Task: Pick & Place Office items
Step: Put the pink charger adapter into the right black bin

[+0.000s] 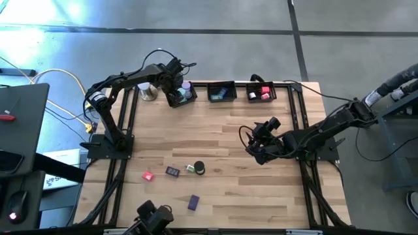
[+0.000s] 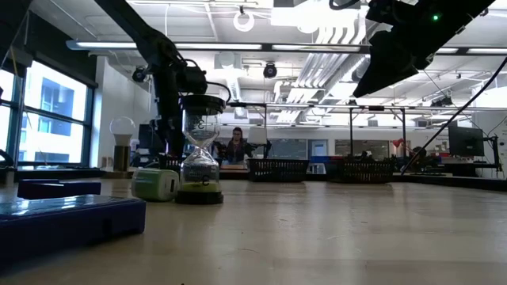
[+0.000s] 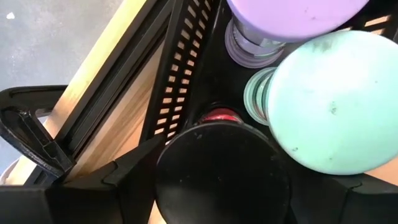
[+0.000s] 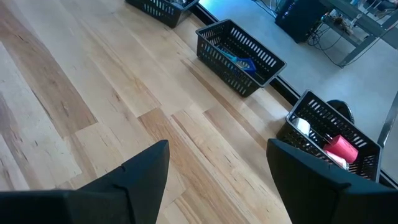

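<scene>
My left gripper [image 1: 177, 88] points down into the far-left black basket [image 1: 171, 99]. In its wrist view a black round-topped item [image 3: 221, 180] with red under it sits in the basket between the fingers, beside a lilac cylinder [image 3: 292, 12] and a teal one [image 3: 336, 102]. My right gripper [image 1: 256, 140] hangs open over bare wood at mid-right, holding nothing. On the near left of the table lie a pink block [image 1: 148, 175], a dark purple block [image 1: 172, 171], a black-capped hourglass [image 1: 198, 168] and a purple block [image 1: 193, 202]. My left gripper comes from above with one finger [image 3: 134, 171] on each side of the black item's round top [image 3: 186, 155]. All three are dark and run together, so I cannot tell whether the fingers touch it. The item stands inside the basket.
Two more black baskets [image 1: 222, 91] [image 1: 261, 93] stand along the far edge, one with blue bits, one with pink and white ones [image 4: 339, 149]. A white ball on a metal base [image 1: 149, 91] stands left of the first basket. The table's middle is bare wood [image 1: 215, 137].
</scene>
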Available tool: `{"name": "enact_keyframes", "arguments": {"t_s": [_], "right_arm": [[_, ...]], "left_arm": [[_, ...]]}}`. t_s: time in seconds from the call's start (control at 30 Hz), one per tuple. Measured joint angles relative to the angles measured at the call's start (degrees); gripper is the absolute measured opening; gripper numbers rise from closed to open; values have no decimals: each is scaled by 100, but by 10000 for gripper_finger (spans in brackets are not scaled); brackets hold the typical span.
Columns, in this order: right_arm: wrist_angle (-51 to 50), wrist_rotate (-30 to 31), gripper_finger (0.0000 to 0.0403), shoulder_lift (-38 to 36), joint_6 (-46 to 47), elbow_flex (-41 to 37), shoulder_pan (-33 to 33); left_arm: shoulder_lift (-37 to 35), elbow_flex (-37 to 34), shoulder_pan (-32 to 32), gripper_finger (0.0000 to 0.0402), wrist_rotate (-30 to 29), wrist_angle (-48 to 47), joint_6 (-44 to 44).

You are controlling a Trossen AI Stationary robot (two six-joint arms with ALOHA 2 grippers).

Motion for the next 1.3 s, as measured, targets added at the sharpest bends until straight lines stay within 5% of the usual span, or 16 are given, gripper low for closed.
{"name": "enact_keyframes", "arguments": {"t_s": [0.57, 1.07, 1.3], "right_arm": [[13, 0, 259, 0, 0, 0, 0], [17, -2, 259, 0, 1, 0, 0], [20, -2, 258, 0, 2, 0, 0]], "left_arm": [[-656, 0, 0, 288, -11, -355, 0], [-1495, 0, -423, 288, 17, -2041, -686], [-1618, 0, -1016, 288, 948, -3115, -1540]]}}
